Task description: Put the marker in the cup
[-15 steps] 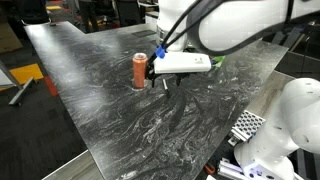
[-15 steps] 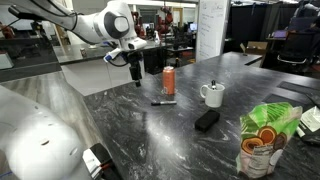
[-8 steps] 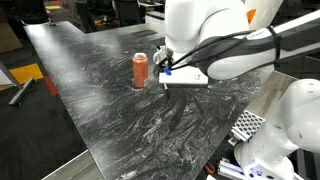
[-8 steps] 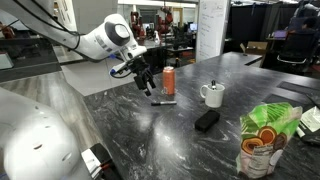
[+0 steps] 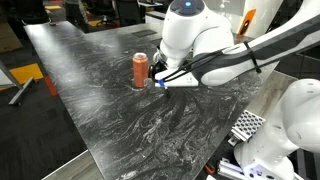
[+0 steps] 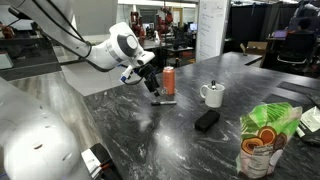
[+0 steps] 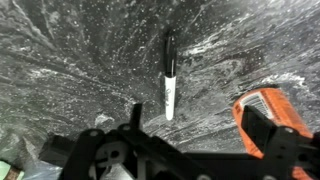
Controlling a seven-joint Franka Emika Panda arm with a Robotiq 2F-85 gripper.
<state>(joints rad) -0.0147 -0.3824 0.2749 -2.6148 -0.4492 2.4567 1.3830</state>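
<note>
Marker (image 7: 168, 78), a slim stick w/ black cap & white barrel, lay flat on the dark grey marbled tabletop (image 7: 70, 55), not in the mug. In wrist view it ran lengthwise, cap at the far end and white end near, betw. the two black fingers of the gripper (image 7: 192, 112). I had the jaws wide apart, one on each side of the white end, nothing clamped. Couldn't tell if either finger touched the barrel.

An orange-red drink can (image 7: 270, 112) stood upright to the right of the marker, approx. level w/ its near end.

In an exterior view the gripper (image 6: 155, 92) hung low over the table, pointing down, just left of the can (image 6: 169, 81). The marker was in plain sight under it there. The small white mug (image 6: 211, 96) w/ side handle stood upright further right, well apart from marker & gripper. A black rectangular block (image 6: 207, 120) lay nearer than the mug, a bit apart from it. A green-and-orange snack packet (image 6: 265, 140) stood at the near right.

In an exterior view from the opp. side, the gripper (image 5: 158, 82) sat just beside the can (image 5: 140, 70), w/ the arm's white links above it.
</note>
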